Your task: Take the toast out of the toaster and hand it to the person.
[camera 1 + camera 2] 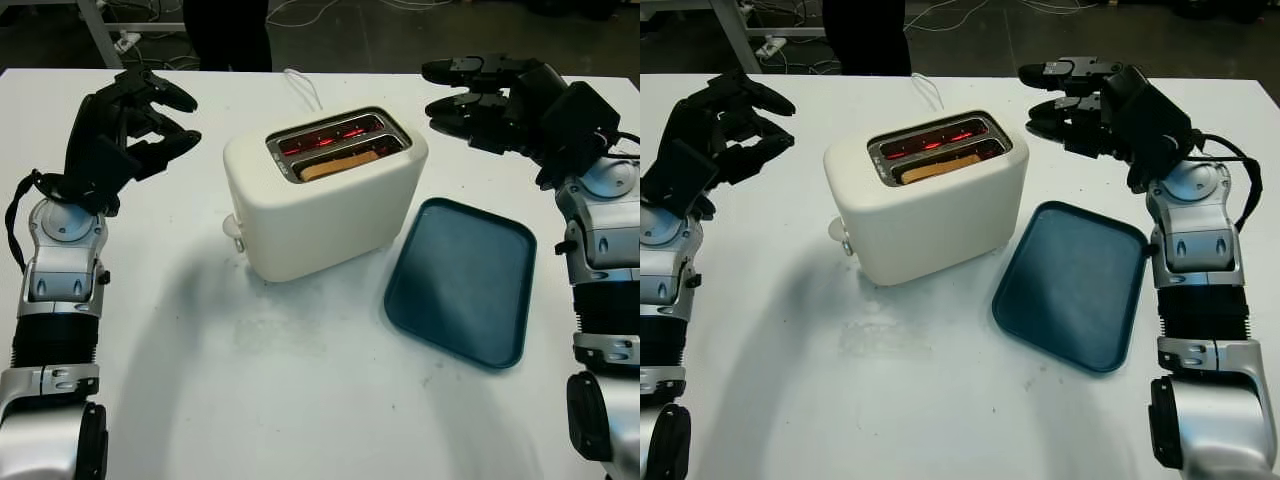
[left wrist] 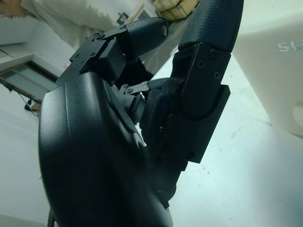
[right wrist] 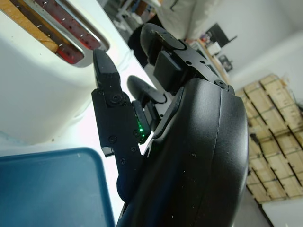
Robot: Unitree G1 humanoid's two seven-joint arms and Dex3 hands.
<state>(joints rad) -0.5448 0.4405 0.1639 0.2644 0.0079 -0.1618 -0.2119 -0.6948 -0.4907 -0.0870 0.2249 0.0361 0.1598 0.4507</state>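
— Toast (image 1: 340,165)?
— Down in the nearer slot of the cream toaster (image 1: 320,210), only the top edge showing, tan against the glowing red of the slot walls. Farther slot glowing red too.

— And relative to the right robot hand (image 1: 480,100)?
— Off to that hand's inner side, a little nearer the robot than the fingertips. Raised above the white surface (image 1: 250,380), near the toaster's far right corner but apart from it. Open, gripping nothing, fingers (image 1: 450,72) stretched out toward the toaster's top. Not touching toast or toaster.

— From the wrist?
— Same reading: black fingers (image 3: 106,71) extended, toaster (image 3: 42,85) just beyond them, toast (image 3: 23,21) seen as a tan strip in the slot, a gap of bright surface between.

— Left robot hand (image 1: 125,135)?
— Held up on the other side of the toaster, well apart from it. Fingers (image 2: 208,28) curled in toward the palm, nothing inside them. Toast off to that hand's inner side, with the toaster's wall between.

— Anything else around?
— Dark blue tray (image 1: 465,280) flat on the surface, below the right robot hand and just beside the toaster's right end, bare. White cord (image 1: 300,85) trailing away behind the toaster. Person in a light top and dark trousers standing at the far edge of the surface, beyond both hands.
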